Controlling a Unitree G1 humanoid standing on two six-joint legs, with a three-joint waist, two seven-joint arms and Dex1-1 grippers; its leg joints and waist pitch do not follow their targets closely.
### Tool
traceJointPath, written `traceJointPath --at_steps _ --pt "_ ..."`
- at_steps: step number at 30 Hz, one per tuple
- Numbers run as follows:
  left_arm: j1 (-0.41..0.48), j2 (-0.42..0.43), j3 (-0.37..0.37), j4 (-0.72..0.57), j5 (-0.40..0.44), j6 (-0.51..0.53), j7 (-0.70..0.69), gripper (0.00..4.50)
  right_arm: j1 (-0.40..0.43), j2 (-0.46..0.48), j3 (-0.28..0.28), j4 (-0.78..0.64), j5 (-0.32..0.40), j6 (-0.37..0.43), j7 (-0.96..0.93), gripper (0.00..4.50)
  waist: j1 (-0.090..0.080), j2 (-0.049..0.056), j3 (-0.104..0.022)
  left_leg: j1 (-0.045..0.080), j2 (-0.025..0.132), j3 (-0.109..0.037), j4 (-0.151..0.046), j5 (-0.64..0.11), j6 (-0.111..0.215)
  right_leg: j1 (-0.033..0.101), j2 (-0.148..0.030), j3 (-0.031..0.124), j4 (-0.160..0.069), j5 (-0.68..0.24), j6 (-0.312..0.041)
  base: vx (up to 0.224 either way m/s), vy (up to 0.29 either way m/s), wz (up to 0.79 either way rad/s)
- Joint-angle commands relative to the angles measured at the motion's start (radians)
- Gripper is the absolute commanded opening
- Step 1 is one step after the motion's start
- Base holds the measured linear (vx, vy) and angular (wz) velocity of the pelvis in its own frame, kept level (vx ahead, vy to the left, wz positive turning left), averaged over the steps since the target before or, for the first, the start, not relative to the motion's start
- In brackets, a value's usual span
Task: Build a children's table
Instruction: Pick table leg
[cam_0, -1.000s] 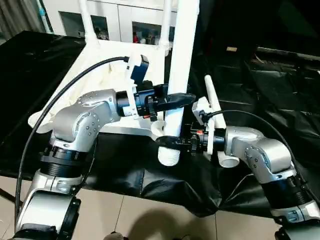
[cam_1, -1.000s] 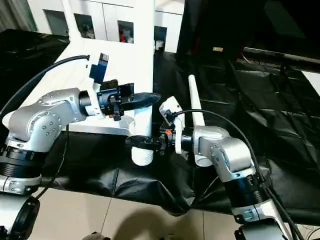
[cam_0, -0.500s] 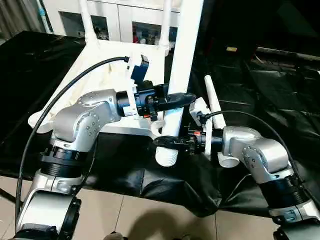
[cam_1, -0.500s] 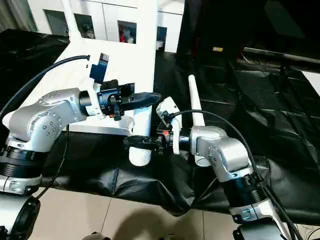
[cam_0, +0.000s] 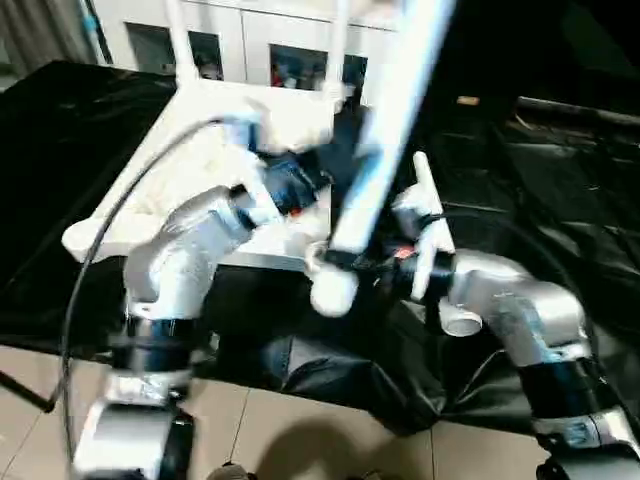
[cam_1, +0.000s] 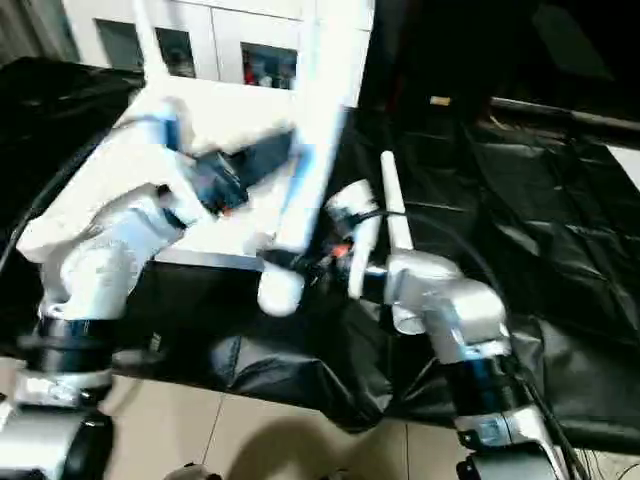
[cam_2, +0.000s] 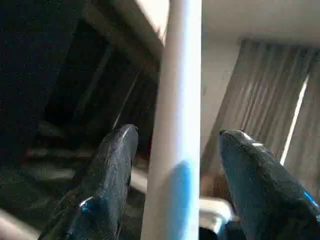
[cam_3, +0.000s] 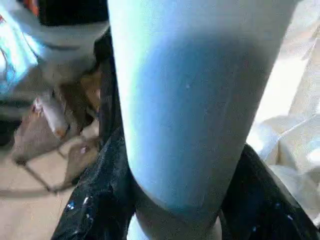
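The children's table top (cam_0: 140, 205) lies upside down on the black cloth, with two white legs (cam_0: 178, 40) standing in its far sockets. A third white leg (cam_0: 385, 130) leans over the near corner, its top tipped to the right. My right gripper (cam_0: 342, 262) is shut on this leg just above its ribbed lower end, and its fingers (cam_3: 97, 200) press both sides of the tube. My left gripper (cam_2: 175, 137) is open just short of the leg higher up. A fourth leg (cam_0: 428, 205) lies on the cloth by my right forearm.
A white glass-door cabinet (cam_0: 250, 45) stands behind the table top. Crumpled black cloth (cam_0: 540, 170) covers the work surface, and its front edge hangs over the tiled floor (cam_0: 300, 430). My left arm's black cable (cam_0: 110, 215) arcs over the table top.
My left gripper has opened off the leg, and that arm has swung up and back. The leg now tilts, top to the right, with the right gripper closed tighter on its lower end.
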Motion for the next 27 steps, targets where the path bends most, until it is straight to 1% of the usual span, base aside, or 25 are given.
traceJointPath --at_steps 1,2,4,5,6,7,8,9,10,11,12,13,14,15,17,18,19,20,21,22,23,24,25,26,27 --pt "0.031 -0.024 0.049 -0.065 -0.100 0.033 0.012 2.98 0.012 0.002 -0.046 -0.040 0.024 0.005 -0.032 1.86 0.007 -0.006 -0.085 -0.003 0.040 -0.006 -0.059 0.036 0.052 0.076 -0.084 0.042 -0.053 0.094 -0.277 0.000 0.000 0.00" --pt "0.052 -0.019 0.064 -0.086 -0.118 0.055 0.015 2.98 0.022 0.007 -0.060 -0.049 0.022 -0.004 -0.052 1.86 0.008 -0.003 -0.085 -0.001 0.041 -0.006 -0.058 0.032 0.048 0.072 -0.083 0.041 -0.054 0.092 -0.282 0.000 0.000 0.00" --pt "0.057 -0.014 0.066 -0.088 -0.115 0.061 0.017 2.98 0.025 0.009 -0.064 -0.051 0.020 -0.009 -0.058 1.86 0.010 -0.001 -0.083 0.005 0.040 -0.004 -0.060 0.014 0.046 0.067 -0.078 0.041 -0.061 0.050 -0.259 0.000 0.000 0.00" --pt "0.058 0.012 0.053 -0.064 -0.052 0.050 0.038 2.98 0.027 0.012 -0.071 -0.048 -0.005 -0.038 -0.087 1.86 0.010 -0.001 -0.083 0.005 0.040 -0.004 -0.060 0.014 0.046 0.067 -0.078 0.041 -0.061 0.050 -0.259 0.000 0.000 0.00" --pt "0.056 0.061 0.009 -0.016 0.077 0.009 0.069 2.98 0.027 0.017 -0.080 -0.039 -0.046 -0.079 -0.139 1.86 0.008 0.002 -0.080 0.006 0.042 -0.007 -0.065 -0.004 0.035 0.064 -0.076 0.039 -0.067 0.001 -0.228 0.000 0.000 0.00" --pt "0.051 0.122 -0.061 0.033 0.219 -0.058 0.076 2.98 0.021 0.014 -0.075 -0.019 -0.099 -0.118 -0.187 1.86 0.009 0.003 -0.078 0.007 0.043 -0.009 -0.068 -0.012 0.032 0.061 -0.076 0.039 -0.073 -0.031 -0.207 0.000 0.000 0.00" --pt "0.046 0.184 -0.136 0.077 0.343 -0.127 0.061 2.98 0.015 0.008 -0.065 0.001 -0.144 -0.144 -0.226 1.86 0.011 0.002 -0.076 0.011 0.042 -0.014 -0.072 -0.022 0.025 0.056 -0.075 0.039 -0.085 -0.107 -0.143 0.000 0.000 0.00" --pt "0.040 0.248 -0.210 0.124 0.449 -0.201 0.022 2.98 0.012 0.001 -0.057 0.016 -0.178 -0.159 -0.255 1.86 0.007 0.004 -0.076 0.013 0.038 -0.014 -0.076 -0.038 0.006 0.055 -0.075 0.042 -0.087 -0.168 -0.095 0.000 0.000 0.00" --pt "0.031 0.295 -0.266 0.165 0.513 -0.248 -0.021 2.98 0.018 -0.003 -0.050 0.018 -0.198 -0.192 -0.255 1.86 0.007 0.012 -0.076 0.015 0.039 -0.014 -0.077 -0.048 -0.011 0.055 -0.077 0.043 -0.086 -0.185 -0.087 0.000 0.000 0.00" --pt "0.023 0.321 -0.297 0.189 0.544 -0.270 -0.049 2.98 0.021 -0.006 -0.047 0.015 -0.204 -0.211 -0.250 1.86 0.007 0.012 -0.077 0.017 0.039 -0.013 -0.077 -0.049 -0.022 0.053 -0.078 0.042 -0.087 -0.191 -0.083 0.000 0.000 0.00" --pt "-0.003 0.357 -0.346 0.249 0.578 -0.289 -0.103 2.98 0.034 -0.013 -0.039 -0.005 -0.205 -0.197 -0.248 1.86 0.005 0.022 -0.079 0.019 0.040 -0.012 -0.078 -0.049 -0.038 0.049 -0.076 0.042 -0.082 -0.137 -0.103 0.000 0.000 0.00" --pt "-0.019 0.370 -0.371 0.283 0.597 -0.305 -0.119 3.16 0.039 -0.017 -0.036 -0.014 -0.206 -0.186 -0.251 1.86 0.004 0.023 -0.079 0.018 0.039 -0.012 -0.078 -0.052 -0.041 0.050 -0.075 0.043 -0.079 -0.118 -0.112 0.000 0.000 0.00" --pt "-0.052 0.383 -0.422 0.360 0.656 -0.370 -0.118 3.26 0.052 -0.021 -0.037 -0.024 -0.208 -0.169 -0.263 1.86 0.003 0.024 -0.079 0.020 0.039 -0.009 -0.078 -0.060 -0.043 0.048 -0.074 0.043 -0.080 -0.083 -0.133 0.000 0.000 0.00" --pt "-0.063 0.384 -0.439 0.389 0.680 -0.400 -0.108 3.33 0.058 -0.022 -0.039 -0.027 -0.207 -0.165 -0.267 1.86 0.006 0.024 -0.081 0.021 0.038 -0.009 -0.077 -0.063 -0.040 0.048 -0.074 0.043 -0.077 -0.067 -0.140 0.000 0.000 0.00" --pt "-0.086 0.388 -0.473 0.445 0.714 -0.439 -0.117 3.33 0.069 -0.025 -0.046 -0.039 -0.205 -0.151 -0.276 1.86 0.005 0.018 -0.084 0.010 0.042 -0.011 -0.076 -0.048 -0.043 0.061 -0.081 0.043 -0.066 0.002 -0.180 0.000 0.000 0.00" --pt "-0.095 0.387 -0.479 0.468 0.724 -0.450 -0.119 3.33 0.074 -0.024 -0.046 -0.044 -0.203 -0.149 -0.279 1.86 0.005 0.017 -0.084 0.009 0.039 -0.011 -0.075 -0.048 -0.038 0.063 -0.082 0.044 -0.065 0.007 -0.188 0.000 0.000 0.00" --pt "-0.130 0.380 -0.502 0.561 0.767 -0.494 -0.112 3.33 0.095 -0.023 -0.047 -0.067 -0.197 -0.142 -0.288 1.86 0.005 0.027 -0.083 0.008 0.038 -0.010 -0.074 -0.050 -0.036 0.061 -0.082 0.045 -0.068 0.005 -0.189 0.000 0.000 0.00" --pt "-0.155 0.372 -0.513 0.615 0.791 -0.519 -0.098 3.33 0.107 -0.029 -0.046 -0.081 -0.199 -0.141 -0.290 1.86 0.005 0.021 -0.084 0.010 0.037 -0.010 -0.073 -0.058 -0.037 0.063 -0.080 0.046 -0.069 -0.002 -0.182 0.000 0.000 0.00" --pt "-0.177 0.362 -0.519 0.660 0.804 -0.530 -0.080 3.33 0.115 -0.033 -0.046 -0.093 -0.200 -0.137 -0.291 1.86 0.003 0.024 -0.085 0.010 0.038 -0.010 -0.074 -0.058 -0.037 0.064 -0.080 0.045 -0.071 0.003 -0.181 0.000 0.000 0.00" --pt "-0.205 0.348 -0.522 0.721 0.828 -0.554 -0.065 3.33 0.123 -0.037 -0.045 -0.102 -0.204 -0.138 -0.293 1.86 0.000 0.022 -0.085 0.007 0.036 -0.010 -0.072 -0.059 -0.037 0.066 -0.078 0.046 -0.071 0.005 -0.187 0.000 0.000 0.00" --pt "-0.205 0.348 -0.522 0.721 0.828 -0.554 -0.065 3.33 0.123 -0.037 -0.045 -0.102 -0.204 -0.138 -0.293 1.86 0.000 0.021 -0.085 0.007 0.035 -0.010 -0.072 -0.059 -0.037 0.067 -0.078 0.045 -0.073 0.003 -0.187 0.000 0.000 0.00" --pt "-0.243 0.339 -0.543 0.805 0.872 -0.576 -0.070 3.33 0.127 -0.037 -0.048 -0.116 -0.206 -0.133 -0.303 1.86 -0.002 0.037 -0.086 0.007 0.039 -0.014 -0.072 -0.057 -0.040 0.067 -0.084 0.046 -0.067 0.014 -0.200 0.000 0.000 0.00" --pt "-0.252 0.339 -0.553 0.825 0.888 -0.585 -0.076 3.33 0.127 -0.037 -0.049 -0.120 -0.206 -0.131 -0.306 1.86 -0.006 0.030 -0.083 0.009 0.036 -0.009 -0.072 -0.068 -0.035 0.061 -0.077 0.045 -0.079 -0.002 -0.194 0.000 0.000 0.00" --pt "-0.252 0.339 -0.553 0.826 0.888 -0.586 -0.076 3.33 0.127 -0.037 -0.049 -0.120 -0.206 -0.131 -0.306 1.86 -0.007 0.026 -0.085 0.008 0.037 -0.013 -0.072 -0.076 -0.039 0.068 -0.080 0.046 -0.074 -0.006 -0.198 0.000 0.000 0.00" --pt "-0.272 0.338 -0.568 0.870 0.908 -0.597 -0.081 3.33 0.127 -0.036 -0.050 -0.126 -0.209 -0.130 -0.306 1.86 -0.011 0.033 -0.084 0.007 0.037 -0.014 -0.072 -0.078 -0.039 0.068 -0.082 0.047 -0.075 -0.009 -0.203 0.000 0.000 0.00"
